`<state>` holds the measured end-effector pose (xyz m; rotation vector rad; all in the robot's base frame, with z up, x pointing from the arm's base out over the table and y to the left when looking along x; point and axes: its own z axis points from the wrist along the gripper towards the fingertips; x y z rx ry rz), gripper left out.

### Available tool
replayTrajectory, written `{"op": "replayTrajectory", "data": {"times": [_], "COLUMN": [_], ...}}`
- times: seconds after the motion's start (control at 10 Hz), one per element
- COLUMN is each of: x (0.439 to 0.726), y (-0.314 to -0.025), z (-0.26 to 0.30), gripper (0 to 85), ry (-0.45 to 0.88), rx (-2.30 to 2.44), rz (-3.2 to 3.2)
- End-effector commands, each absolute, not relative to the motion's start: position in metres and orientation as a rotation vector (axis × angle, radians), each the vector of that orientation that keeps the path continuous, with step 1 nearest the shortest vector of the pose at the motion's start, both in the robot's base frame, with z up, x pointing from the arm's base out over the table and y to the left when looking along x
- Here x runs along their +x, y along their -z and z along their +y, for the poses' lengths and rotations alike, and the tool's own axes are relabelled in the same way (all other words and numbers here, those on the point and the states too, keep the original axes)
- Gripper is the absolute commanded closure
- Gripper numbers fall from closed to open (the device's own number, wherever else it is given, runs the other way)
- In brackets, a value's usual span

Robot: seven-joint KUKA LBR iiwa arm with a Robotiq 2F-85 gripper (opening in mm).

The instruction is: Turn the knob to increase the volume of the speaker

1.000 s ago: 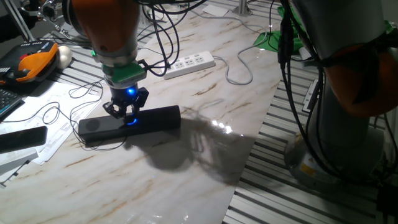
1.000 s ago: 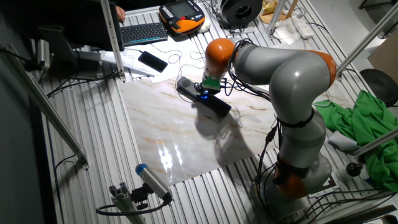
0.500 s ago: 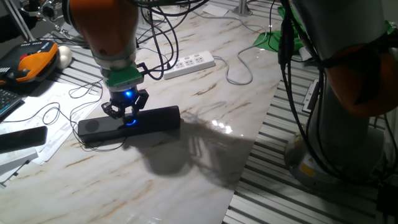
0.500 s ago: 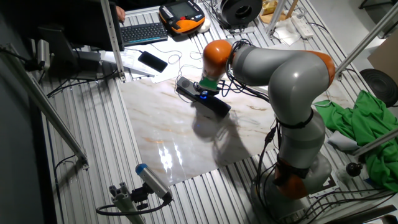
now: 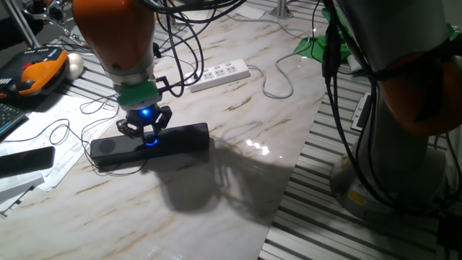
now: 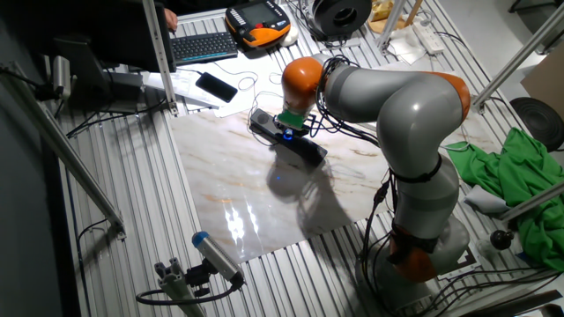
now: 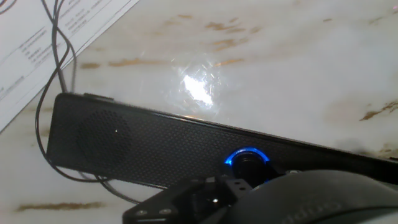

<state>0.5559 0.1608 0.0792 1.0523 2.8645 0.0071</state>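
Observation:
The speaker is a long black bar lying on the marble table, with a thin black cable at its left end. It also shows in the other fixed view and the hand view. The knob glows blue at the bar's middle. My gripper stands straight down over it, its dark fingers closed in on either side of the blue light. In the other fixed view the gripper sits on the bar's middle. In the hand view the gripper's dark body hides the bar's lower right.
A white power strip lies behind the speaker. A flat black slab and papers lie to the left. Cables trail around. An orange pendant sits far left. The table's edge and a slatted floor lie to the right.
The arm above the gripper has leaned further left and the wrist has turned a little. The gripper stays on the knob and the speaker has not moved.

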Motion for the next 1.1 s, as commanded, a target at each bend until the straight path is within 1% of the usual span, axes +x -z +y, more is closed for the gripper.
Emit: {"op": "replayTrajectory", "data": {"times": [0.0,1.0], "x": [0.5564,0.5550], "y": [-0.0800,-0.0800], "z": [0.1609,0.1635], "gripper": [68.0,68.0], "ry": [-0.009,-0.005], "rx": [1.077,1.336], "rz": [2.852,2.702]}}
